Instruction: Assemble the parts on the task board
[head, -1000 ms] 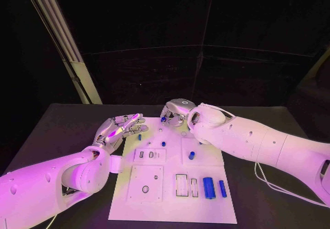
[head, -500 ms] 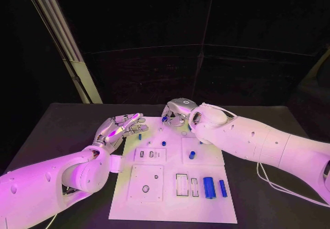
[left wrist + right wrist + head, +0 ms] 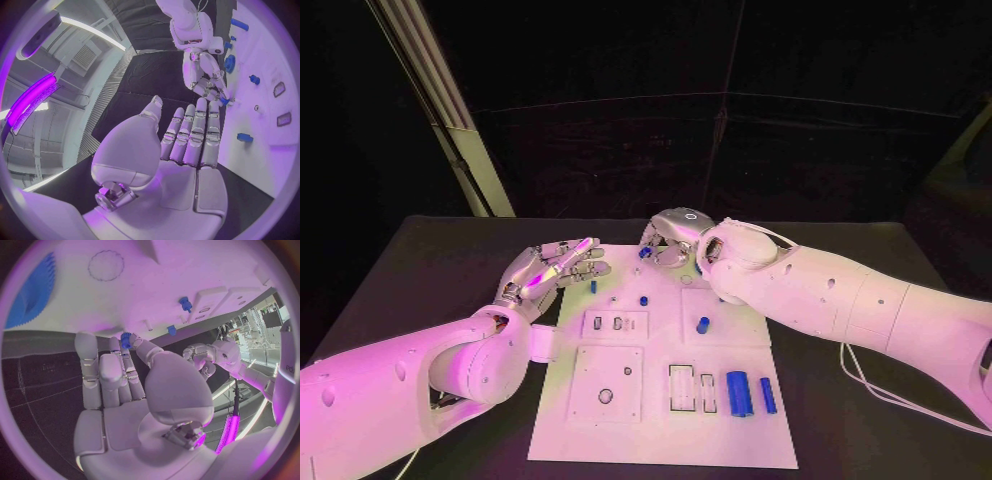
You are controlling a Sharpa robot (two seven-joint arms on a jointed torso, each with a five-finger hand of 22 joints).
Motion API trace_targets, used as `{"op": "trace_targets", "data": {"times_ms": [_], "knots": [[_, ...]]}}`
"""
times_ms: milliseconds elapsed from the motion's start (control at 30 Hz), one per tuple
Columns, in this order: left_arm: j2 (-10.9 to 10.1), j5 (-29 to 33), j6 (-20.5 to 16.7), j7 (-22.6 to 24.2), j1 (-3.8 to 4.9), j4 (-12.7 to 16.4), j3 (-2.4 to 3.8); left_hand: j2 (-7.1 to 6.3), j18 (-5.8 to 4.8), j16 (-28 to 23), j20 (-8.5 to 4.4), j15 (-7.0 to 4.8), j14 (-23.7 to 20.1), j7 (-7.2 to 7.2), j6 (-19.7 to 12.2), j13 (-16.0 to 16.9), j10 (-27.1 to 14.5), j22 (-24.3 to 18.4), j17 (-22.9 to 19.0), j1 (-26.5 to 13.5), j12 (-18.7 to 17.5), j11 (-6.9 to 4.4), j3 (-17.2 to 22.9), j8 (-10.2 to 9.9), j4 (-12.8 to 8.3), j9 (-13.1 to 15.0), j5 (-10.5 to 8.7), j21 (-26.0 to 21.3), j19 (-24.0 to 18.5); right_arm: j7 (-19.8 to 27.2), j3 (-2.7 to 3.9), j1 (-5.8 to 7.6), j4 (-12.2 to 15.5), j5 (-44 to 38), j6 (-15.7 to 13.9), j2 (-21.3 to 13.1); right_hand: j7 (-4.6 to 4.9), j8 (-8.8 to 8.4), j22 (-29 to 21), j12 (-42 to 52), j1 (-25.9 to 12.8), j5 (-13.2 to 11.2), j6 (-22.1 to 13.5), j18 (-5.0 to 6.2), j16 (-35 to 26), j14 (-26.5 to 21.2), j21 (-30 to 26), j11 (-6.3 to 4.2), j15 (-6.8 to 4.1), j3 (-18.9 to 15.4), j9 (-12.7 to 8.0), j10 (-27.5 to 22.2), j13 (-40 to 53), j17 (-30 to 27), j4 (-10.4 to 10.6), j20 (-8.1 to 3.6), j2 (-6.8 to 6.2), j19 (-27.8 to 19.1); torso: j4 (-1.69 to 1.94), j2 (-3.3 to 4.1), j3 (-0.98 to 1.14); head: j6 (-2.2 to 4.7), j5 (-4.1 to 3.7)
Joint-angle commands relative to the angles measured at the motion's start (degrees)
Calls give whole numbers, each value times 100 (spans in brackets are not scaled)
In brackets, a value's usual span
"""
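Black table (image 3: pixel 444 250); right hand (image 3: pixel 669 240) pinches blue part (image 3: pixel 126 339).

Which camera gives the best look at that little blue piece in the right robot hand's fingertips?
The right wrist view: the small blue part sits plainly at the right robot hand's fingertips. The head view shows a blue speck; the left wrist view shows it small and distant.

Light: magenta-violet glow over arms and white board (image 3: pixel 661 400), brightest near the bench's (image 3: pixel 430 260) left edge.
Background: near black beyond the bench's far edge.
Source: glowing purple strip lamp (image 3: pixel 34 97) in left wrist view.
Distortion: wrist views bend straight edges, rims dark.
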Motion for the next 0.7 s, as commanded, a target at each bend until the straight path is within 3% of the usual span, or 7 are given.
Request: {"op": "trace_targets", "data": {"times_ms": [33,467,633,700], "knots": [[-4,-7,80,15,10,5,5,18,74,-31,-9,18,1,95,10,-8,4,-9,-7,-50,-19,36,4,-24,-35,-2,13,-20,50,13,-1,12,13,-25,10,-12,5,-11,6,-35,-3,0,-17,-29,20,58,20,-10,9,-6,-2,-38,-6,16,37,6,-70,-21,11,-1,-4,-4,-5],[-9,-7,80,13,10,4,5,18,74,-31,-9,18,1,95,10,-8,4,-9,-7,-50,-19,36,4,-24,-35,-2,13,-20,50,37,-1,12,55,3,-19,-47,18,-14,6,-36,-10,4,-54,-27,25,53,33,3,21,-2,-5,-74,-7,6,87,16,-129,-36,28,-13,-14,-25,-22],[-10,-7,79,12,11,2,5,18,74,-31,-9,18,1,95,10,-8,4,-9,-7,-50,-19,36,4,-24,-35,-2,13,-20,50,27,-1,12,23,45,-20,-29,140,-40,-171,-46,-28,-5,-467,-6,-124,-27,-59,114,110,-38,-31,-391,-18,-218,207,86,-306,-164,37,-18,-20,-33,-31],[-9,-7,79,11,11,1,5,20,74,-36,-8,20,-3,93,9,-8,2,-12,-9,-49,-23,36,4,-26,-43,-2,12,-27,51,27,-1,12,13,58,-9,-19,136,-34,-268,-38,-16,-2,-700,17,-187,-56,-117,134,128,-93,-30,-516,-16,-311,253,115,-371,-228,40,-20,-22,-36,-33]]}}
